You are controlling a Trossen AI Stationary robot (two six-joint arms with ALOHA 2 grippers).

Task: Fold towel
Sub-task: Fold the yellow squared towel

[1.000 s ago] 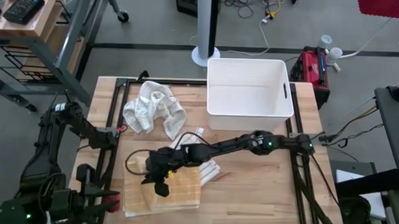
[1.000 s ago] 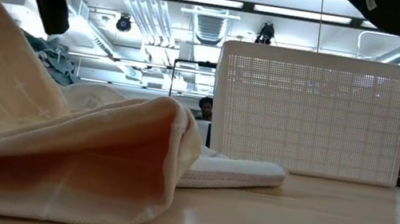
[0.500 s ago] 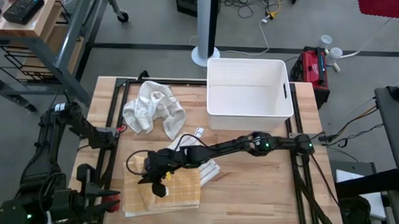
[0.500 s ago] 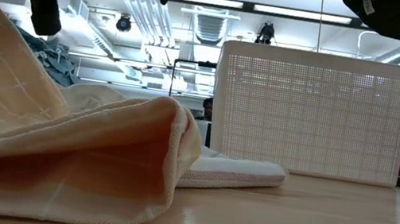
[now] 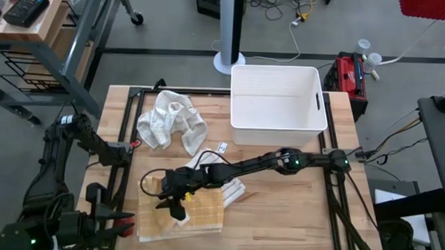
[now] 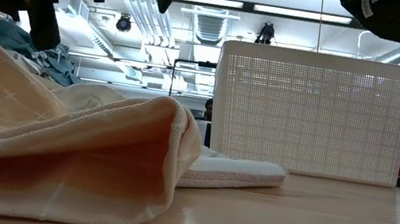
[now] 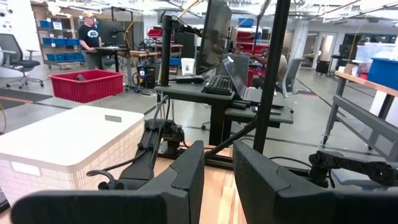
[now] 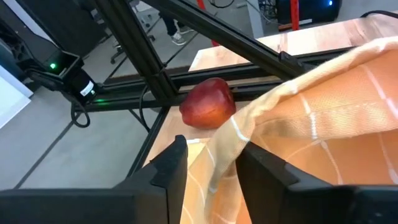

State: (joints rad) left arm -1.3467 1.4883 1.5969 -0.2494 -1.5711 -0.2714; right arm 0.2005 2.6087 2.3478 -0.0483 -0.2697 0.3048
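We see R gripper [image 5: 172,208] w/ fingers apart astride the orange towel [image 5: 197,211] edge; L gripper [image 7: 214,180] parked, narrow gap btwn fingers

floor: grey concrete [image 5: 173,45] | ceiling: strip lights [image 6: 280,10] — exposed ducts | desks: monitors [image 7: 214,31] — red bin [image 7: 90,84]

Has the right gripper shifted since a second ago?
Yes. In the high view the right gripper has edged slightly toward the table's left edge, away from the white plastic bin, above the folded peach checked towel.
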